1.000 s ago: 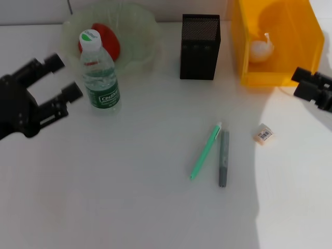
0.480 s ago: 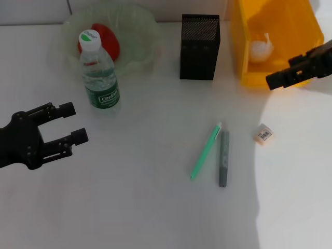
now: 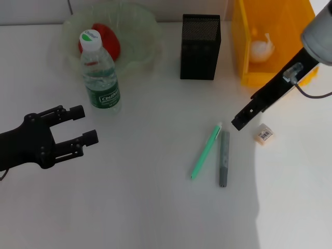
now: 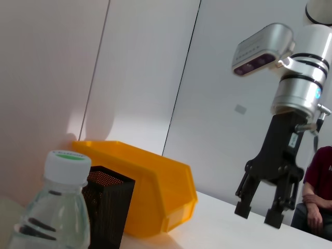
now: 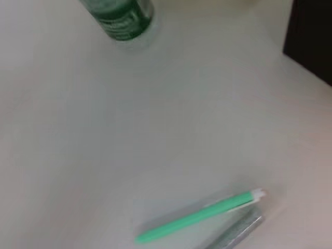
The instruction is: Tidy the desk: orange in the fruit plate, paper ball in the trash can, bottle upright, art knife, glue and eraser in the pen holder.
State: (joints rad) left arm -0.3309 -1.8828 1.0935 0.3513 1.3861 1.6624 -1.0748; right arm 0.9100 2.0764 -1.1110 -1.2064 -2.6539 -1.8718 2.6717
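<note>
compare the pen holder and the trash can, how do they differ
The pen holder is black metal mesh, narrow and upright; the trash can is translucent orange-yellow plastic and much wider. The trash can holds the paper ball; nothing shows inside the pen holder. Both stand at the desk's far edge.

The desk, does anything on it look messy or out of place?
Yes. A green pen, a grey stick and a small eraser lie loose on the desk, outside the black mesh cup.

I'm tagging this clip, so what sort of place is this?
Probably an indoor lab or office desk setup: a white table with a black mesh pen holder, a yellow trash can, and plain wall panels behind.
</note>
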